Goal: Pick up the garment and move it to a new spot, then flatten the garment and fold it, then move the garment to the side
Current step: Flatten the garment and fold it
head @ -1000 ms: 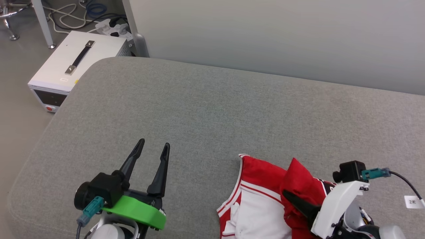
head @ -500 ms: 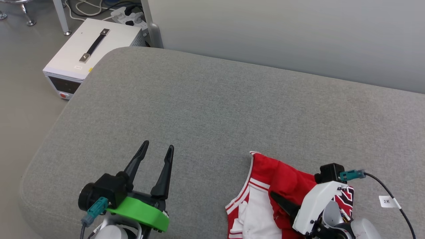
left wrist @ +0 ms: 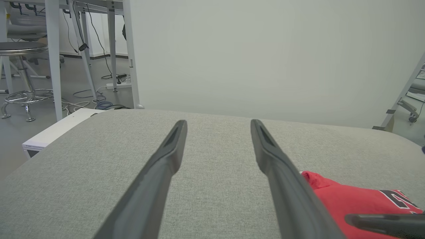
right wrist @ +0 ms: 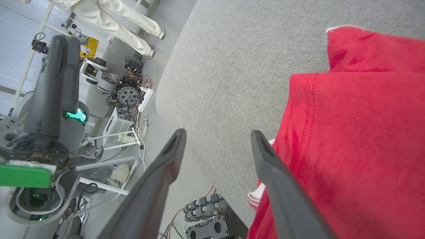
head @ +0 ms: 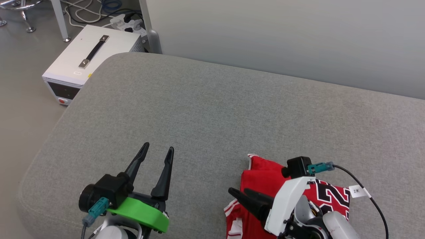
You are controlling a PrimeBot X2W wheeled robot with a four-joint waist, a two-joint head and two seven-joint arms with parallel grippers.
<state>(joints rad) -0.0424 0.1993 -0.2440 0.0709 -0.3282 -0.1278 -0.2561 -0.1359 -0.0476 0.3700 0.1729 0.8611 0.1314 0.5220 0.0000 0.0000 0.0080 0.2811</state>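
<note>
Shows garment bunched at lower right on grey cushion, partly under released, empty right end effector; left end effector also spread. Likely light, limp, shape-shifting; suits pinching at trimmed edge.

A robotics lab: floor cables, a white instrument box, wheeled robot parts.

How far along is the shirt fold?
Done, apparently: the red jersey T-shirt lies in a rough fold, lettering up, at the near edge of the grey cushion. In hand: nothing; the right gripper at its edge and the left gripper are both open. Left: probably tidying the fold and moving it aside.
</note>
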